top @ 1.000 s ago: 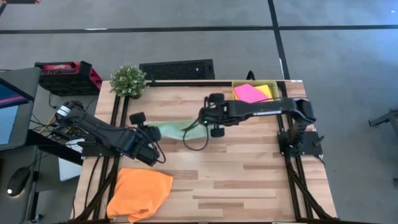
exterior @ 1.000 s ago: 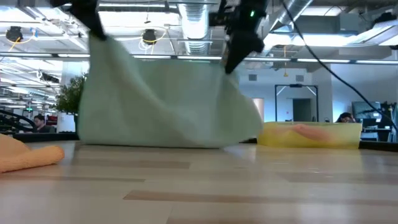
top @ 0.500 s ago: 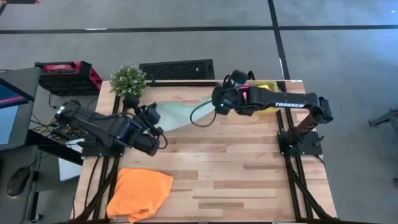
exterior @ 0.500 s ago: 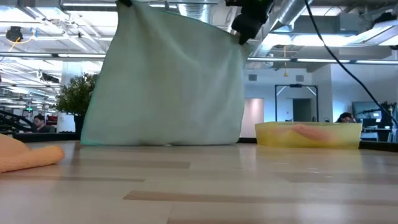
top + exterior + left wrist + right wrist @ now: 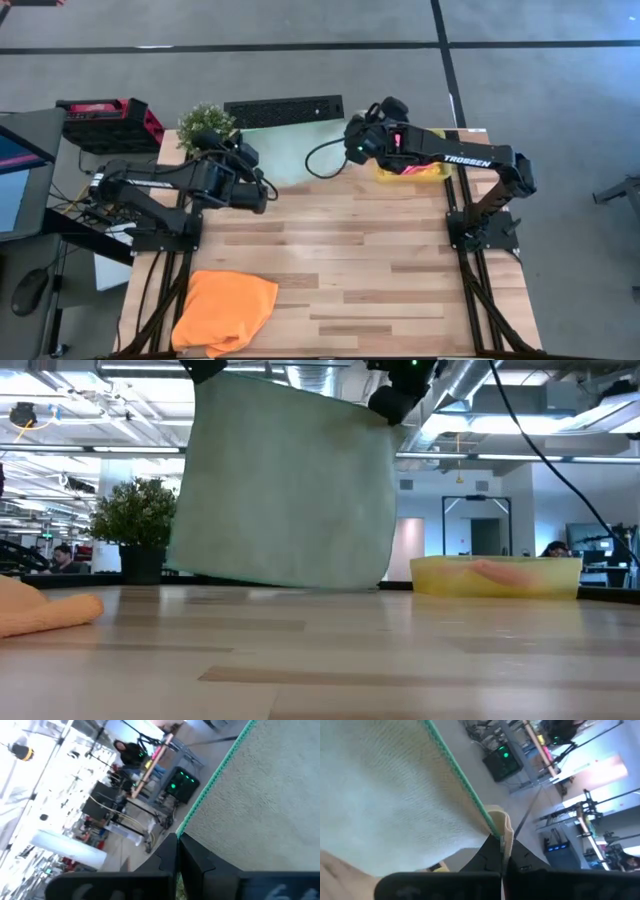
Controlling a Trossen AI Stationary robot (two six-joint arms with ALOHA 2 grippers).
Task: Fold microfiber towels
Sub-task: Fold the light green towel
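Green towel (image 5: 285, 485) higher now, hem off table (image 5: 400, 660).

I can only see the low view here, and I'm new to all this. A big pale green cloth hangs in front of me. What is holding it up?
Observer: Two arms. The left gripper and the right gripper are each shut on a top corner of the pale green towel.
Operator: Is it over the middle of the table?
Observer: No, from above it hangs along the far edge, between the potted plant and the yellow tray.
Operator: What is the orange thing at my left?
Observer: An orange towel, lying crumpled at the near left corner of the table.
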